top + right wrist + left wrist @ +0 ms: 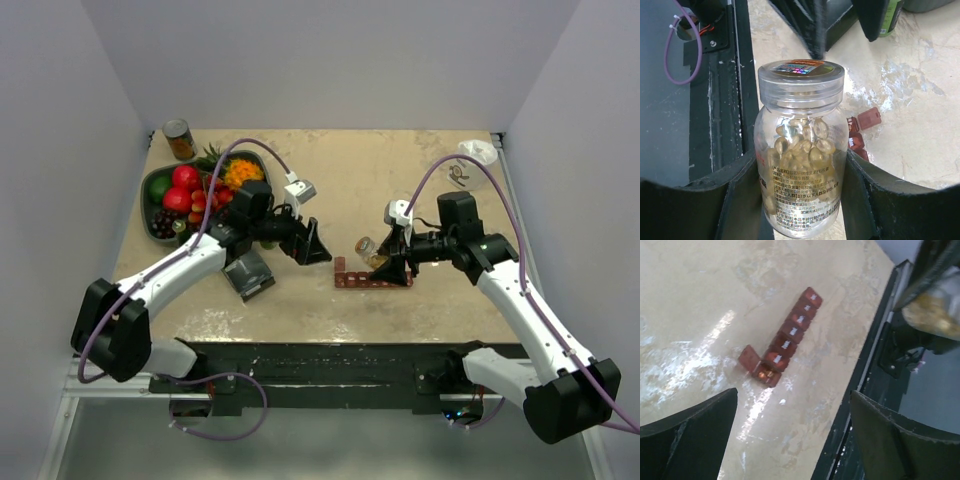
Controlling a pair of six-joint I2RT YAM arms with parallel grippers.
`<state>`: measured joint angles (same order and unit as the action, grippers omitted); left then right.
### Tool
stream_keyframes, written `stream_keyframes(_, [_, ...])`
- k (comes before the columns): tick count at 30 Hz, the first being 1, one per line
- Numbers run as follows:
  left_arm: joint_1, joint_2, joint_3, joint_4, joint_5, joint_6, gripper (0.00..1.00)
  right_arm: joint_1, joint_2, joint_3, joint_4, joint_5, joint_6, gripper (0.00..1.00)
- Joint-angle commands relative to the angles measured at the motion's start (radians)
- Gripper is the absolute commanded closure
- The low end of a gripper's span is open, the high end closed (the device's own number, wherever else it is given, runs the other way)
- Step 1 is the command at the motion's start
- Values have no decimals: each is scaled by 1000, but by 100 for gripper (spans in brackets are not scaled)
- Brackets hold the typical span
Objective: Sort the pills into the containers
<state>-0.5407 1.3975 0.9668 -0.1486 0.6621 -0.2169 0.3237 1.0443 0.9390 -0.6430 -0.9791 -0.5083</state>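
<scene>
The dark red strip of containers (372,277) lies on the table between the arms. In the left wrist view (790,335) its nearest compartment stands open, lid (748,358) flipped back, with golden pills (766,375) inside; the other lids are down. My right gripper (385,262) is shut on a clear pill bottle (800,165) full of golden pills, clear cap (801,80) on, held tilted well above the strip (858,142). The bottle also shows in the top view (367,247). My left gripper (312,247) is open and empty, left of the strip; in its own view (792,435) the strip lies on the table ahead of it.
A grey fruit bowl (158,200) with fruit sits at the back left, a tin can (179,139) behind it. A dark flat object (248,273) lies under the left arm. A white item (478,150) is at the back right corner. The black front rail (875,355) runs close to the strip.
</scene>
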Motion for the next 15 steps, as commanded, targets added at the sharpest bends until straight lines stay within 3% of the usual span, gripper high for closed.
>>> stream_keyframes(1, [-4,-156,-23,186,189,-38,2,3,-17,44,-7,-4,-29,100])
stream_keyframes(4, [-15,-189,-37,325,255,-169,2,3,-12,44,-14,10,-42,100])
stream_keyframes(8, [-71,-160,-16,438,200,-330,2,3,-12,44,-12,16,-49,100])
stream_keyframes(15, [-179,-54,111,297,21,-288,7,2,-10,58,-26,13,-53,100])
